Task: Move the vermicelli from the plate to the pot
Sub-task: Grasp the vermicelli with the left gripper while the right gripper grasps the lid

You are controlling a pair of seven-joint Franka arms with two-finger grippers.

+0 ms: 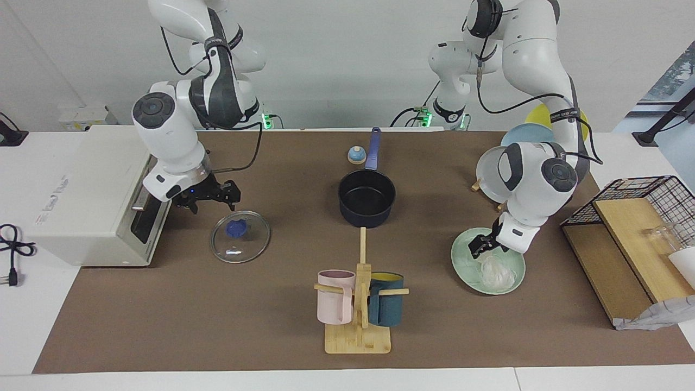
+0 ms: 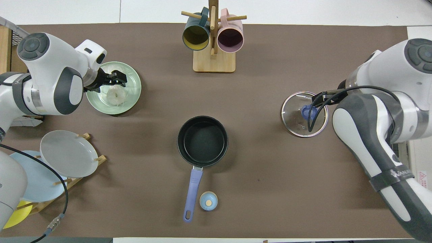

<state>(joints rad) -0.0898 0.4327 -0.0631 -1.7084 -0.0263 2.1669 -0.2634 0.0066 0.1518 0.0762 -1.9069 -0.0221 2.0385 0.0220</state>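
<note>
The pale green plate point(image 1: 460, 259) point(image 2: 133, 97) lies toward the left arm's end of the table. On it sits the whitish vermicelli point(image 1: 497, 275) point(image 2: 112, 97). My left gripper point(image 1: 485, 247) point(image 2: 118, 78) is open and low over the plate, at the nest nearer the robots, which it partly hides. I cannot tell whether it touches the noodles. The dark pot point(image 1: 366, 198) point(image 2: 202, 141) with its blue handle stands empty mid-table. My right gripper point(image 1: 210, 202) hangs open well above the mat, at the edge of the glass lid nearer the robots.
The glass lid point(image 1: 240, 236) point(image 2: 304, 114) lies in front of the white toaster oven point(image 1: 92, 201). A mug tree point(image 1: 358, 304) stands farther from the robots than the pot. A plate rack point(image 2: 67, 153), a small blue timer point(image 1: 356, 156) and a wire basket point(image 1: 630, 228) are also here.
</note>
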